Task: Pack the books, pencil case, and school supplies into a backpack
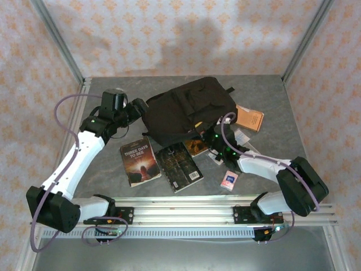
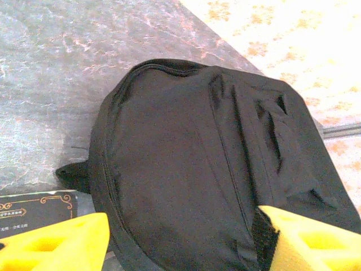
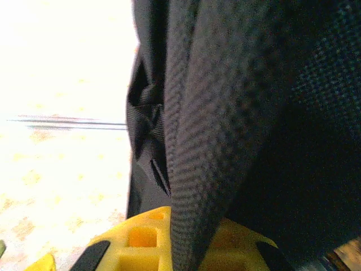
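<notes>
My right gripper (image 3: 186, 228) was clamped on a ribbed black strap (image 3: 208, 141) of the backpack (image 1: 186, 110). My left gripper (image 2: 181, 217) stood wide, its yellow fingers (image 2: 62, 240) spread at the pack's 9 o'clock end. The backpack was soft black fabric with zip seams, slumped mid-table (image 1: 265, 90). The books (image 1: 140, 161) lay at its 6 o'clock.

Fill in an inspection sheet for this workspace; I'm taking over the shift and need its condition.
Surface: grey mottled table, no damage seen.
Job's things: backpack lying mid-table; books, orange booklet and packet outside it.
Clutter: nothing seen.
Grippers: left gripper fingers open beside the backpack; right gripper shut on a backpack strap.
Cables: purple cable looping along each arm.
Surroundings: patterned walls, metal frame.
</notes>
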{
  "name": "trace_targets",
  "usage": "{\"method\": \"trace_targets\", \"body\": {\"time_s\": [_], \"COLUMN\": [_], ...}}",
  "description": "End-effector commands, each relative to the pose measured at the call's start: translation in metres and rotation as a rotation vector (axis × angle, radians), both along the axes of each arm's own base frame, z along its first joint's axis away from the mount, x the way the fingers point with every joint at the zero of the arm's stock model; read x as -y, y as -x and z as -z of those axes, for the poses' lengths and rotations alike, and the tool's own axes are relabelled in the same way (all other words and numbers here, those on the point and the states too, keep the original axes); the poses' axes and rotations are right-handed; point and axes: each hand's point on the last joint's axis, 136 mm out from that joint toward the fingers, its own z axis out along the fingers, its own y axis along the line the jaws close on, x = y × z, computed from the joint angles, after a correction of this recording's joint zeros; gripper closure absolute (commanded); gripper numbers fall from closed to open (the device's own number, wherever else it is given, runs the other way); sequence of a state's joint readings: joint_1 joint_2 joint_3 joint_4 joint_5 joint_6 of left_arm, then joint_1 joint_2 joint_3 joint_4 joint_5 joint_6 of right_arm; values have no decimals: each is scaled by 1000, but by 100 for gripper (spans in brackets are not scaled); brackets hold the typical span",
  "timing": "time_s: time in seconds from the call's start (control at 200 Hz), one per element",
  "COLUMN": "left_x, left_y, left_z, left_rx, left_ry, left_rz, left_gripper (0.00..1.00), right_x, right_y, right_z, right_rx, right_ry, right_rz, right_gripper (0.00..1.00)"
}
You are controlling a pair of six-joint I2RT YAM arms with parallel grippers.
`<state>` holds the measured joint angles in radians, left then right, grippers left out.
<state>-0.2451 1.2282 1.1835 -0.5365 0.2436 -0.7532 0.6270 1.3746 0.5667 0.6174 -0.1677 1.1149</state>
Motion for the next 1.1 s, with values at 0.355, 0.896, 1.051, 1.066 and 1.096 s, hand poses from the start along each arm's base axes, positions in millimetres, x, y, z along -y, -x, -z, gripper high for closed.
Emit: {"method": "trace_targets", "body": {"time_s": [0.355, 0.896, 1.051, 1.066, 1.096], "left_x": [111, 155, 152, 151, 152], "left_y": [26, 42, 39, 39, 39], "left_z": [52, 124, 140, 143, 145], "left_rx": [-133, -268, -299, -307, -311], "left_ry": [-175, -166, -229, -235, -241], "left_rz": [570, 730, 763, 766, 781], "left_gripper": [43, 47, 52, 53, 55], "right_x": [-27, -33, -40, -40, -41], "right_y": [19, 21, 23, 23, 24], "right_z": [-30, 34, 28, 27, 25], "right_rx": [426, 311, 325, 327, 331], "right_ry": [166, 0, -16, -19, -26], "right_rz": [-258, -259, -314, -318, -326], "right_gripper": [100, 100, 100, 100, 100]}}
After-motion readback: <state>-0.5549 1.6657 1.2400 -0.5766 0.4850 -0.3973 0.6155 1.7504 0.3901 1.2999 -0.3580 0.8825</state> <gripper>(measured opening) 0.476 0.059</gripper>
